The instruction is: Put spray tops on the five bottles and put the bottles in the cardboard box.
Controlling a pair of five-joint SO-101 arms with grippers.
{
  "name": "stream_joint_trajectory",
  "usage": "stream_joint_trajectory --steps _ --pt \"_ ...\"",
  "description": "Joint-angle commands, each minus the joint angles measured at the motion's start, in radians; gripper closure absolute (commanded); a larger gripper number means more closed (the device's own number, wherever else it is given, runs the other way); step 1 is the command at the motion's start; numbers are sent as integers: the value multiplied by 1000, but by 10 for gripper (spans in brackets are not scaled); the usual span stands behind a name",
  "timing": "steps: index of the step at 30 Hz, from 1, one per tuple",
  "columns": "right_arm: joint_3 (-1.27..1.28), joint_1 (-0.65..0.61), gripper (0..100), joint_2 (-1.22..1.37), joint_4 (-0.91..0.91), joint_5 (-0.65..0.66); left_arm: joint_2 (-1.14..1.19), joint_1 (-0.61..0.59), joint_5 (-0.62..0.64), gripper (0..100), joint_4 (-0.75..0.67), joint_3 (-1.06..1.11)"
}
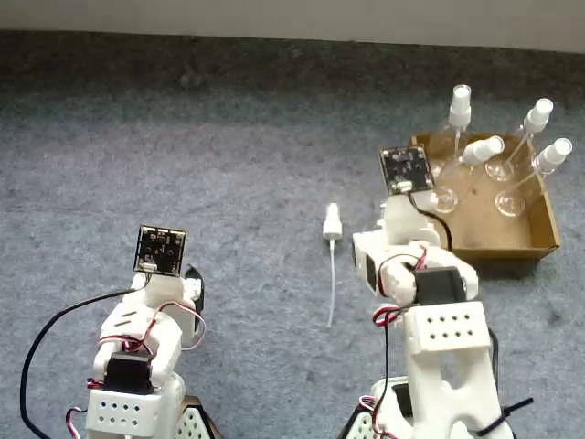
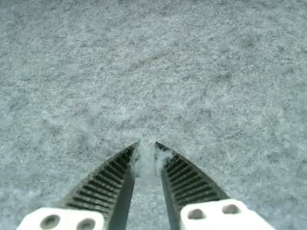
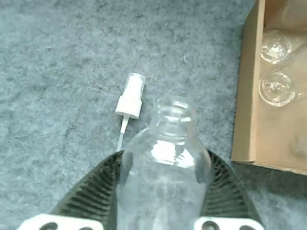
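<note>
High view: the cardboard box (image 1: 512, 245) by the table's (image 1: 228, 165) right edge holds four capped bottles (image 1: 498, 155); one spray top (image 1: 332, 222) lies mid-table. Left wrist view: the left gripper (image 2: 147, 143) is closed, empty; best it takes the top by its head. Right wrist view: the right gripper (image 3: 165, 155) clamps the uncapped bottle (image 3: 168, 177); keep the neck steady.

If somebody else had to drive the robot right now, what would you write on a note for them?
Left claw: shut, empty, over the grey carpet.
Right claw: shut on the uncapped bottle, beside the cardboard box.
The loose spray top lies on the carpet near that bottle.
Done: four topped bottles are in the box.
Left to do: fit the last top, then box the fifth bottle.
</note>
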Motion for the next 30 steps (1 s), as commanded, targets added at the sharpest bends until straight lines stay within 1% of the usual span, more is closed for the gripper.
stream_joint_trajectory --steps 1,6,9,11,17,20,23,27,30 --pt "82 15 886 -150 -71 -11 -13 30 -5 992 21 19" --pt "272 15 886 -326 -213 -12 -13 41 -6 992 46 19" --pt "337 16 886 -387 -222 -12 -13 39 -34 994 49 19" --pt "349 16 886 -397 -222 -12 -13 41 -66 995 51 19" --pt "355 16 886 -403 -225 -14 -13 39 -74 995 52 1" --pt "358 16 886 -403 -225 -14 -13 47 -74 995 104 -71" --pt "358 51 886 -403 -225 -15 -12 81 -74 995 157 -157" --pt "360 108 886 -403 -222 -17 -12 93 -75 995 158 -229" --pt "360 113 886 -403 -222 -72 -10 93 -75 995 166 -275"
